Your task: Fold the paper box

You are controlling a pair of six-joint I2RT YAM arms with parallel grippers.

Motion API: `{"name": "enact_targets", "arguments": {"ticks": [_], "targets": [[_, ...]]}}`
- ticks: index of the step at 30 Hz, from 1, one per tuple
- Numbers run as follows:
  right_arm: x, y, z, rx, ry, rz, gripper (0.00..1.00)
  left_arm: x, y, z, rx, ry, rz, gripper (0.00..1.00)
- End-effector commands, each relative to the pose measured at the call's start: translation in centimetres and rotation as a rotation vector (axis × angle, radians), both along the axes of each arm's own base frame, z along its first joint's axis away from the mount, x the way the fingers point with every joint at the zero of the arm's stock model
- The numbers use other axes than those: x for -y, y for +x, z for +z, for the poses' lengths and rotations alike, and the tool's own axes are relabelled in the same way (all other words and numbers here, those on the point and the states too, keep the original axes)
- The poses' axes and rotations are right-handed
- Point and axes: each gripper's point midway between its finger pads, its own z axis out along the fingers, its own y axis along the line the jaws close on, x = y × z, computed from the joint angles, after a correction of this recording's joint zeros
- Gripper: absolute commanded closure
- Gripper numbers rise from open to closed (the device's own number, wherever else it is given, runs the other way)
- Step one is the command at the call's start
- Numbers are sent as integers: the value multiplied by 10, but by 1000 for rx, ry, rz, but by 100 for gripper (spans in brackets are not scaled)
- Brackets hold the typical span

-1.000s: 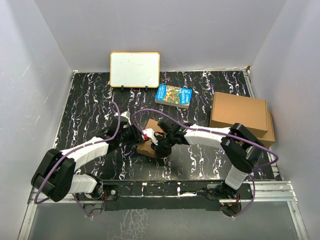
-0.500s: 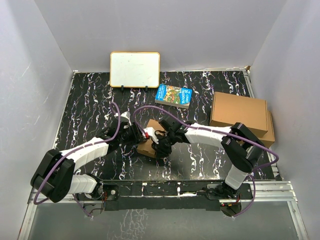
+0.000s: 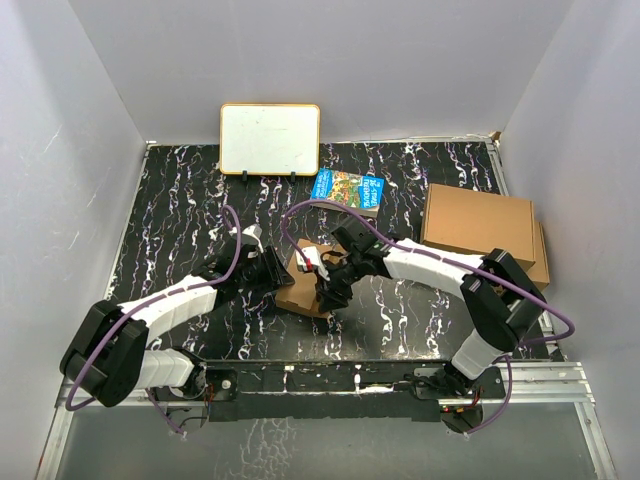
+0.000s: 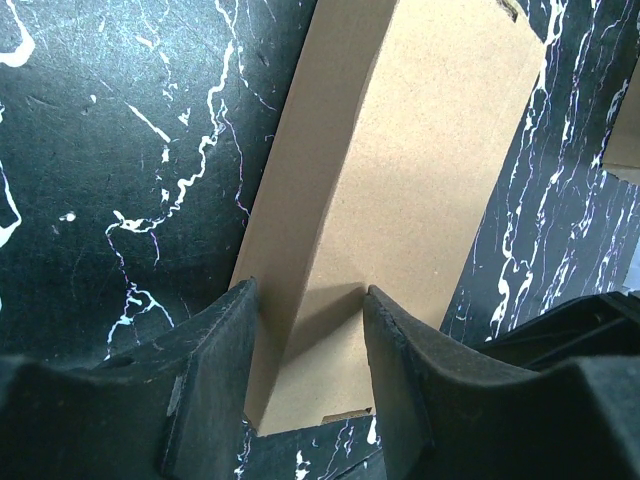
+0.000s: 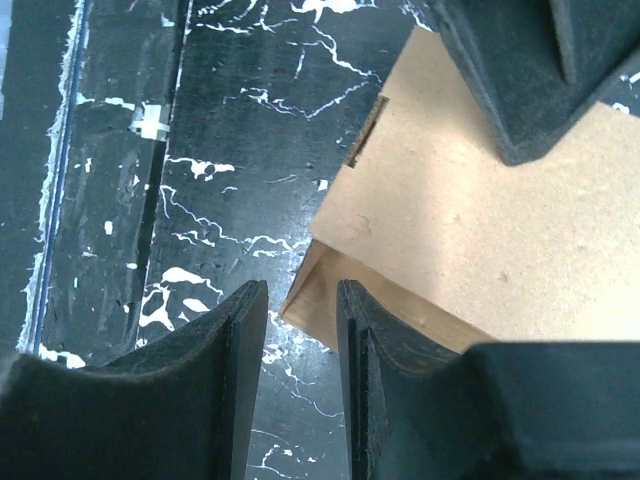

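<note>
The paper box [image 3: 303, 292] is a small brown cardboard piece lying on the black marbled table between my two grippers. My left gripper [image 3: 285, 270] is at its left end. In the left wrist view its jaws [image 4: 308, 295] stand apart astride the long folded edge of the box [image 4: 420, 180], one finger by the side wall and one over the top face. My right gripper [image 3: 328, 293] is at the box's near right corner. In the right wrist view its jaws [image 5: 298, 295] are slightly apart with only the corner of the box [image 5: 500, 240] beyond their tips.
A white board [image 3: 270, 138] stands at the back wall. A blue book [image 3: 348, 190] lies behind the grippers. Two larger finished cardboard boxes [image 3: 478, 225] are stacked at the right edge. Grey walls enclose the table on three sides. A metal rail [image 3: 400, 375] runs along the front.
My right arm has risen a little, and its gripper has turned slightly and opened over the same part of the box. More of the box shows. The left gripper has barely moved.
</note>
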Motion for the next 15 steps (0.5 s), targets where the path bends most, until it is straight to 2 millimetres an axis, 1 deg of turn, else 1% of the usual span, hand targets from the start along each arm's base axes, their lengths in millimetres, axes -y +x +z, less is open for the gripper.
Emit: {"name": "enact_targets", "arguments": {"ticks": [1, 7, 11, 15], "targets": [[-8, -8, 20, 47, 112, 96, 61, -1, -4, 4, 2, 11, -21, 55], [-7, -3, 7, 33, 75, 42, 61, -3, -4, 4, 6, 17, -15, 55], [-5, -1, 0, 31, 48, 20, 65, -2, -5, 3, 4, 15, -16, 55], [-6, -7, -2, 13, 46, 34, 69, -2, -5, 3, 5, 14, -16, 55]]}}
